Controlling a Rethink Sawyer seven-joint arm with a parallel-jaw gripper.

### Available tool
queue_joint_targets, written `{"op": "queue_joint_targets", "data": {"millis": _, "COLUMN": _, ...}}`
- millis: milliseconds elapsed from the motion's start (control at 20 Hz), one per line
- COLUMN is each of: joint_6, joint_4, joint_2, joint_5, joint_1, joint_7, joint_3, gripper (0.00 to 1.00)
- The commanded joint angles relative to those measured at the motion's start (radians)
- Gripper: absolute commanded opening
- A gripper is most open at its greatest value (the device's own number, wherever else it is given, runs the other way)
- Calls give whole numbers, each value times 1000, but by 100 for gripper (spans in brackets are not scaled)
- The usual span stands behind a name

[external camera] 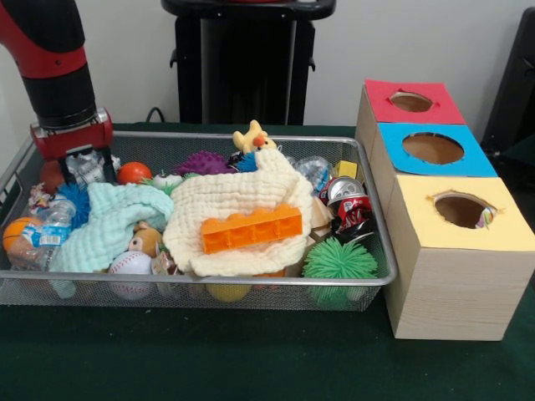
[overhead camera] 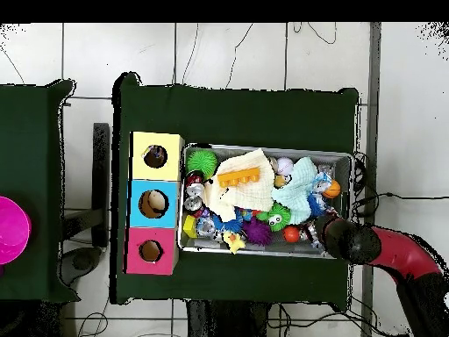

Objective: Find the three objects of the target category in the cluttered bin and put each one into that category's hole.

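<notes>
The wire mesh bin (external camera: 251, 282) is full of toys, cloths and cans; it also shows in the overhead view (overhead camera: 263, 147). My gripper (external camera: 87, 164) is low in the bin's far left corner, over a crinkly whitish thing; its state is unclear. In the overhead view the gripper (overhead camera: 323, 228) is at the bin's lower right. The yellow-topped hole (external camera: 460, 209) is in the nearest wooden box, right of the bin, and a scrap of busy print (external camera: 486, 219) shows inside it. A small speckled whitish piece (external camera: 38, 199) lies at the bin's left edge; I cannot tell if it is printed cloth.
A cream waffle cloth (external camera: 234, 205) with an orange brick (external camera: 251, 229) on it covers the bin's middle. A mint-green cloth (external camera: 109, 221) lies left of it. A green spiky ball (external camera: 338, 261), a baseball (external camera: 131, 267) and cans sit around. Blue-topped (external camera: 432, 148) and red-topped (external camera: 410, 102) holes stand behind the yellow one.
</notes>
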Motion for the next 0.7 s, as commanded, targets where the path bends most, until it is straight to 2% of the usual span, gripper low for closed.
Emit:
{"op": "queue_joint_targets", "data": {"millis": 50, "joint_6": 111, "joint_4": -94, "joint_2": -4, "joint_5": 11, "joint_1": -20, "joint_7": -160, "joint_3": 78, "gripper": 100}}
{"op": "queue_joint_targets", "data": {"millis": 700, "joint_6": 179, "joint_4": -93, "joint_2": -64, "joint_5": 31, "joint_1": -9, "joint_7": -161, "joint_3": 97, "gripper": 100}}
